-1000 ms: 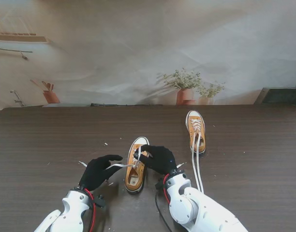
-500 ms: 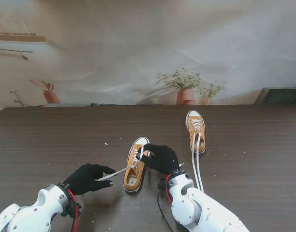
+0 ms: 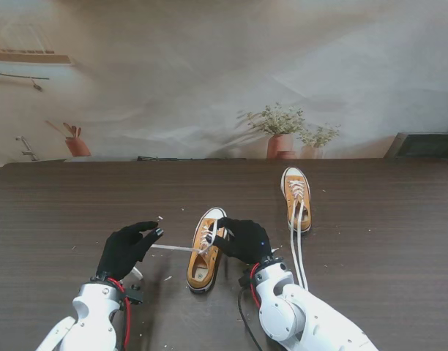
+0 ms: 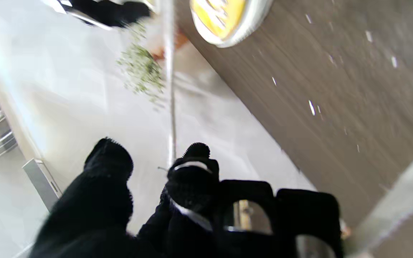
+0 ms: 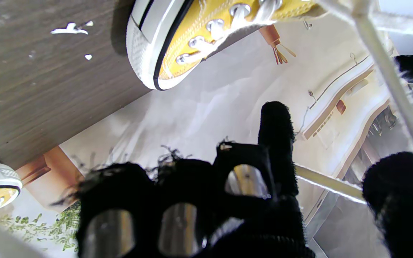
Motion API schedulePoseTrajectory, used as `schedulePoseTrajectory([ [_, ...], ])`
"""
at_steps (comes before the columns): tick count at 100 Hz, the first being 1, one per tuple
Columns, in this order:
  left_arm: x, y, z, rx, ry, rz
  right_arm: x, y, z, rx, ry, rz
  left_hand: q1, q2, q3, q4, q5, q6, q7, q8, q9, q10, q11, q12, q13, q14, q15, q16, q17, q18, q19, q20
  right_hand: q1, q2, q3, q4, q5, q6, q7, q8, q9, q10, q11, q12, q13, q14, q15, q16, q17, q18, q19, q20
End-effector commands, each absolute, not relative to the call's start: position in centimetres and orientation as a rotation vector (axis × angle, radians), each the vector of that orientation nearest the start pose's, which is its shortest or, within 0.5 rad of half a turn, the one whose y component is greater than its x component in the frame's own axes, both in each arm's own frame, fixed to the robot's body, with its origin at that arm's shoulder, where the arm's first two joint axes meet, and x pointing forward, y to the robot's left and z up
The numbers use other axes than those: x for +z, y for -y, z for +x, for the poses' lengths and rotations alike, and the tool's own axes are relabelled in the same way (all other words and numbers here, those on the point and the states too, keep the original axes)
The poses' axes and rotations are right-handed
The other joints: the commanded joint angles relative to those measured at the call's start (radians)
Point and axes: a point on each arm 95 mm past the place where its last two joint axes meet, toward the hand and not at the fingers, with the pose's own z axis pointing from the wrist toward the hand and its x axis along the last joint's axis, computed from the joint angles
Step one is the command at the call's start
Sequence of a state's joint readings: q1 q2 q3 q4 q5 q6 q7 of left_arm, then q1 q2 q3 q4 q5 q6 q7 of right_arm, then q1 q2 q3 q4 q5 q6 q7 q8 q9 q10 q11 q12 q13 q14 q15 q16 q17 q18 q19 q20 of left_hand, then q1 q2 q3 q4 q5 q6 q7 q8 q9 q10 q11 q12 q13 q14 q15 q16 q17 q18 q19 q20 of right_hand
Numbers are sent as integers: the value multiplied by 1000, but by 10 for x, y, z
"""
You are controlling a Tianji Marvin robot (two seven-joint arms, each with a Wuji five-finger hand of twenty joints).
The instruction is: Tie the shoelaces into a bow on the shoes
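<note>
The near yellow shoe (image 3: 204,256) lies in the middle of the table, toe pointing away from me. My left hand (image 3: 127,250) is to its left, shut on a white lace (image 3: 176,248) that runs taut from the eyelets to my fingertips (image 4: 192,168). In the left wrist view the lace (image 4: 171,93) runs straight to the shoe (image 4: 224,16). My right hand (image 3: 243,240) rests against the shoe's right side, holding the other lace end (image 5: 389,82) beside its thumb (image 5: 400,193). The second yellow shoe (image 3: 297,190) lies farther off to the right.
The far shoe's two loose laces (image 3: 299,252) trail toward me past my right forearm. Small white scraps (image 3: 159,217) dot the dark wooden table (image 3: 385,219). A printed backdrop with potted plants (image 3: 282,131) stands behind the table's far edge.
My left hand drew away from the shoe to the left, then rose, pulling the lace out straight. The right hand stayed at the shoe.
</note>
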State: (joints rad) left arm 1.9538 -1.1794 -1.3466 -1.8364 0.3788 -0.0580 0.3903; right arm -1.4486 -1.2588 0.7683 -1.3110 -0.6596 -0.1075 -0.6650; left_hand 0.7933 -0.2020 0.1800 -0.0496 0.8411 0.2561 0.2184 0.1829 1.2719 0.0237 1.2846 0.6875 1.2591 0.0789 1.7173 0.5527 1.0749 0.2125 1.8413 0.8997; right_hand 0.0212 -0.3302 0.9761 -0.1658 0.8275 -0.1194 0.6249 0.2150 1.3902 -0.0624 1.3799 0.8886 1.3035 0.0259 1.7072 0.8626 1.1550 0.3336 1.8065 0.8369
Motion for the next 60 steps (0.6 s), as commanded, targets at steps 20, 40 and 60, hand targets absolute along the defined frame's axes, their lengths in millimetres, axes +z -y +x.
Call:
schedulePoseTrajectory([
  [20,-325,-20,305,-1533,-928,-1547,-386,-135,355,-2744,1475,-1764,283,87,-156,38,47,16,6,-18,95,32,53,-23,11,-38,77,27,37,-118,253,6,23,-28,40,-4,20,2,1,-16,60,35,56,23,8,-12,84,24,32,4,287,12],
  [40,-315,-21,299,-1304,-1326,-1635,-384,-135,355,-2750,1458,-1759,329,-133,14,95,44,-43,74,2,95,19,46,-23,12,-68,73,3,40,-176,253,-46,27,-35,54,-4,29,-1,2,-17,60,35,60,24,7,-10,85,26,32,4,287,12],
  [60,-307,-21,292,-1218,-1655,-1806,-384,-133,356,-2763,1450,-1759,324,-213,57,113,46,-132,332,75,92,22,38,-22,12,-87,55,-1,39,-210,253,-100,27,-35,61,-4,34,-2,1,-18,60,35,61,24,7,-10,85,27,32,5,287,13],
])
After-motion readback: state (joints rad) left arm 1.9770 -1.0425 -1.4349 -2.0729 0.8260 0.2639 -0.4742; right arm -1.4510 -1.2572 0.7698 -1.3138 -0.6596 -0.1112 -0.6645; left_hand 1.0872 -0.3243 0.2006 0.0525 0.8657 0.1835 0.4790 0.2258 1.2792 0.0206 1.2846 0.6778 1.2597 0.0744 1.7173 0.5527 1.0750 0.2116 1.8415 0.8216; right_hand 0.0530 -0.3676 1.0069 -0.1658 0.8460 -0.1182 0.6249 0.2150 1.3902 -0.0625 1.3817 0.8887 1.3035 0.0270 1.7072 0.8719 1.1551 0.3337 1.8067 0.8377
